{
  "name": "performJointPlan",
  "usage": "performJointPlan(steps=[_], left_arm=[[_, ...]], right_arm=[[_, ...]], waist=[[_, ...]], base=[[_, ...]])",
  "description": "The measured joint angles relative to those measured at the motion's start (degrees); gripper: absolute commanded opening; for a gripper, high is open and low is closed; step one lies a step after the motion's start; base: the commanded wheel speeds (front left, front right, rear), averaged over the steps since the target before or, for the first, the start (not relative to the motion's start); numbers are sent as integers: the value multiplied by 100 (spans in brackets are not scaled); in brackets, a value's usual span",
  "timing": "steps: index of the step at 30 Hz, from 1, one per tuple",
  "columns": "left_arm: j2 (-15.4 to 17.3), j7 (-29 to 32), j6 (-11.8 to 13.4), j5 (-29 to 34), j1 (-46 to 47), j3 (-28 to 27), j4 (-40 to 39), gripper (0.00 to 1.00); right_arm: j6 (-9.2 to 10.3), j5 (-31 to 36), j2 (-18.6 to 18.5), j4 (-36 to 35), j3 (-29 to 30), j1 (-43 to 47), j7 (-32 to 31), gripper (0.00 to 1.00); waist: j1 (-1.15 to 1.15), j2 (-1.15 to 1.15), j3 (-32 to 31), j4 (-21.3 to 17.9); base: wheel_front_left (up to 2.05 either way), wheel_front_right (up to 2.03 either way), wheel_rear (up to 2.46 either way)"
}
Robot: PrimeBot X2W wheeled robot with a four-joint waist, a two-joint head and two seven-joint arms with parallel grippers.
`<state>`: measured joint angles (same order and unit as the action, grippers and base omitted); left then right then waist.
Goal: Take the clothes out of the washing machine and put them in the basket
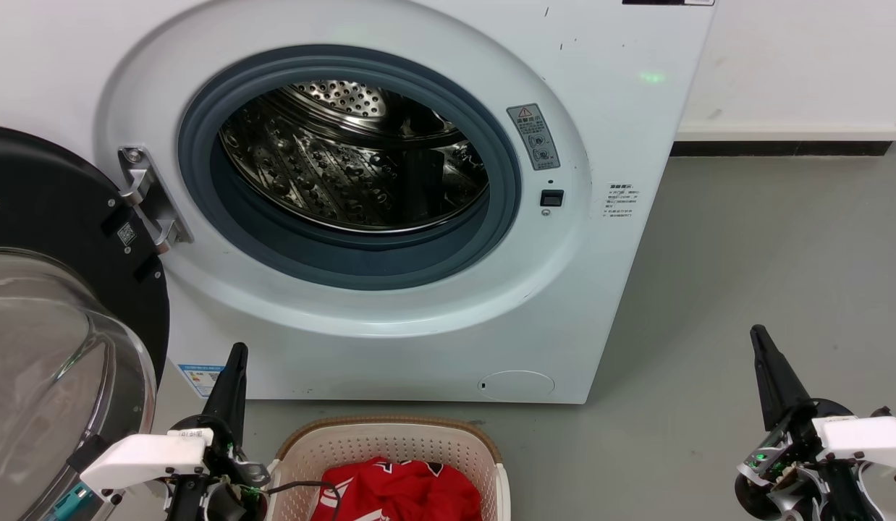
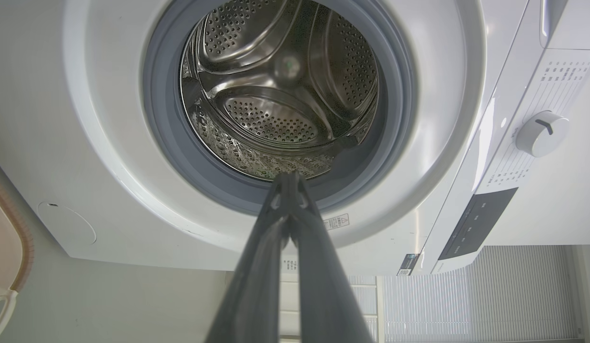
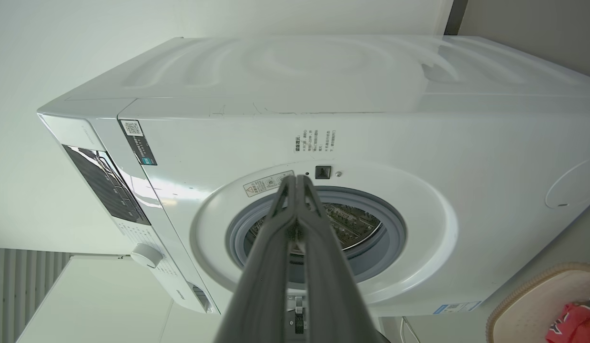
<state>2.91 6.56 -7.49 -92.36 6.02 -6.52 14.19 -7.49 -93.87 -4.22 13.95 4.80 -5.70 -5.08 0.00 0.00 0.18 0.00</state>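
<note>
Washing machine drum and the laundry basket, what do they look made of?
Drum: likely stainless steel, shiny and mirror-like, punched with small holes. Laundry basket: seemingly cream plastic, matte, perforated walls, with a brown woven-look rim.

1. Large white front-loading washing machine (image 1: 622, 145) stands at the back, black-rimmed glass door (image 1: 50, 217) swung out on its left.
2. Cream perforated plastic basket (image 1: 390, 421) sits on the floor (image 1: 745, 289) before it.
3. Bright red fabric clothes (image 1: 404, 492) lie in the basket.
</note>
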Motion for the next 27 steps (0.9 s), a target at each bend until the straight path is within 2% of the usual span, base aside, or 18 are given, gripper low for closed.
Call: performJointPlan(steps=[27], left_arm=[[0, 0, 0, 0, 1, 0, -1, 0]], right_arm=[[0, 31, 37, 3, 47, -2, -37, 0]], waist=[[0, 0, 0, 0]], base=[[0, 0, 0]])
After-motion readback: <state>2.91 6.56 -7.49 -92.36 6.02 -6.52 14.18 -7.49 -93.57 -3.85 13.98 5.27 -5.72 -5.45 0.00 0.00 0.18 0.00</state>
